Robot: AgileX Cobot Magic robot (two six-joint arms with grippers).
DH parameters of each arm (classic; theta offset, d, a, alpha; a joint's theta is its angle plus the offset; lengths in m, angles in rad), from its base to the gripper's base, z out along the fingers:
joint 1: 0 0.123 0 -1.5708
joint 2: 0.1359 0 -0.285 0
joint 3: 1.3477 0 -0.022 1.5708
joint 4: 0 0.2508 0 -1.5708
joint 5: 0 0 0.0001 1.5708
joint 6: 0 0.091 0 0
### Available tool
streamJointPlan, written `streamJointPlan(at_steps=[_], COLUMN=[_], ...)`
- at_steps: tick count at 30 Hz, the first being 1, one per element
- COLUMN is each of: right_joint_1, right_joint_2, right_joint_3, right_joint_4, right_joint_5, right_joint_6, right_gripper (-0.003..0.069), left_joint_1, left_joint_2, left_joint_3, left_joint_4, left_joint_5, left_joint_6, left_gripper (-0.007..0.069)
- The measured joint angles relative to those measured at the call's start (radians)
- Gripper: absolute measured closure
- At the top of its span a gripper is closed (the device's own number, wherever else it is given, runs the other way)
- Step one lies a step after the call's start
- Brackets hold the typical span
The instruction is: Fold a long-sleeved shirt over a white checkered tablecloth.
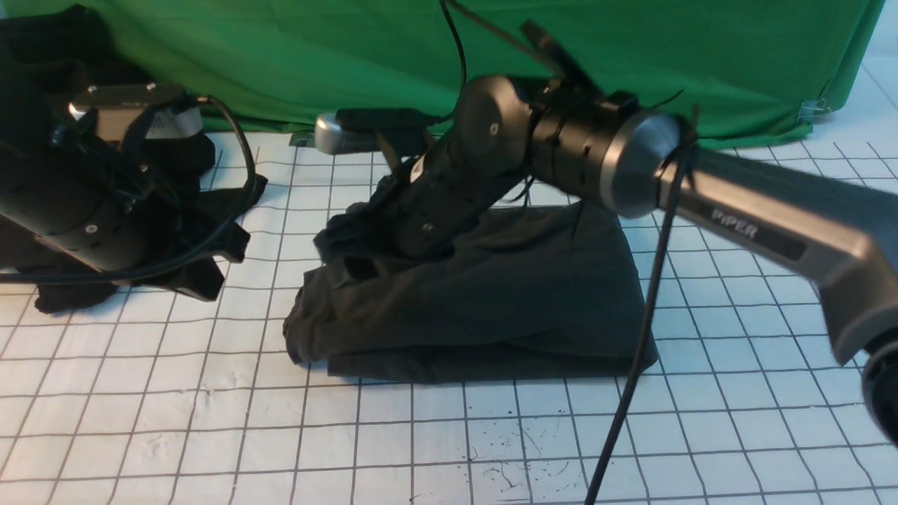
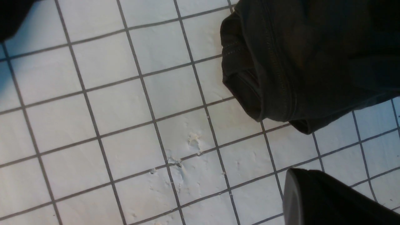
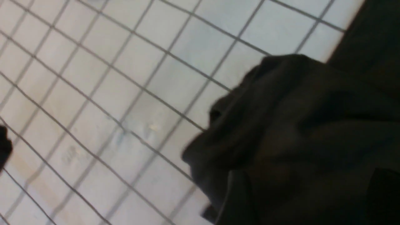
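- So my long-sleeved shirt point(image 1: 505, 301) is lying in the middle of the white checkered tablecloth point(image 1: 210, 421), folded down to a rough rectangle with a fairly straight near edge.
- The shirt's left end is messier, bunched up into a lumpy roll. The left wrist view shows seams and a rolled hem there, resting on the squares.
- My right arm point(image 1: 744, 217) reaches across from the right, and my right tool point(image 1: 365, 263) is open above that bunched left end. Its tips blend into the dark fabric and the right wrist view is blurry, but it isn't grasping the cloth yet.
- My left tool point(image 2: 315, 197) is clenched all the way. Only a dark bit of it peeks into the left wrist view, over bare squares, near the shirt but not touching it.
- My left arm point(image 1: 63, 203) sits far left over a black garment bundle point(image 1: 210, 238), apart from the shirt.
- A green cloth point(image 1: 316, 56) hangs along the back, and a black cable point(image 1: 642, 330) droops across the shirt's right side.
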Motion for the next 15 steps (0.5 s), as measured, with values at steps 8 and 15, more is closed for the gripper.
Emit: streamJointPlan(at_steps=[8, 15], right_joint_1=[-0.185, -0.262], right_joint_2=[-0.143, -0.199], right_joint_3=[-0.041, 0.147], right_joint_4=[-0.293, -0.231], right_joint_5=[0.298, 0.316], right_joint_6=[-0.031, -0.066], right_gripper=[0.0606, 0.0651], left_joint_1=[-0.017, -0.173], left_joint_2=[0.003, 0.126], left_joint_3=[0.0, 0.0], left_joint_4=[-0.244, -0.304], left_joint_5=[-0.106, -0.231], left_joint_6=[0.106, 0.12], left_gripper=[0.0629, 0.0629])
